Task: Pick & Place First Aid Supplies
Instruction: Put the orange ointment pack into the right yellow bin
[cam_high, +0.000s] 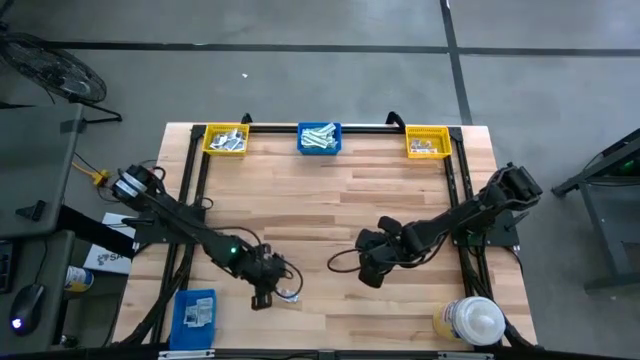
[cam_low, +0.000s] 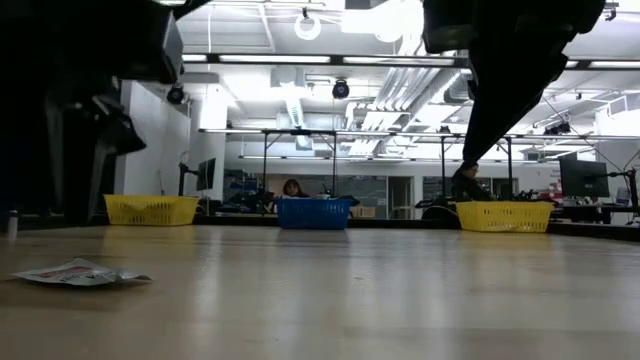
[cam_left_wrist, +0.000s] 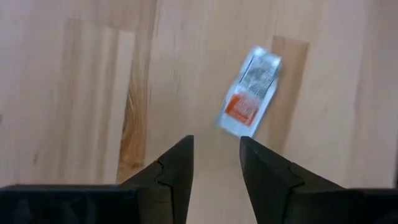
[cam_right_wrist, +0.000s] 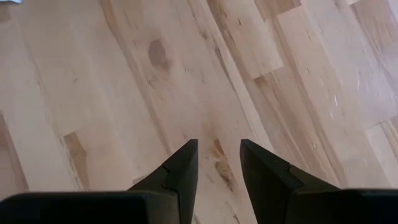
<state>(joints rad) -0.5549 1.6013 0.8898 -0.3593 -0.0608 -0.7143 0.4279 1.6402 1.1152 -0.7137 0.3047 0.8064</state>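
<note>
Butcher-block planks with knots and pale grain form the tabletop (cam_high: 330, 200). At its near-left corner sits a blue bin (cam_high: 194, 312) holding flat packets. Beside it, the left end effector (cam_left_wrist: 216, 163) hovers with its dark wedge fingers apart and empty, just short of a crinkled white packet (cam_left_wrist: 250, 100) with an orange patch lying flat on the wood. Further right, the right end effector (cam_right_wrist: 218, 163) hangs over bare boards, fingers likewise apart, holding nothing.
</note>
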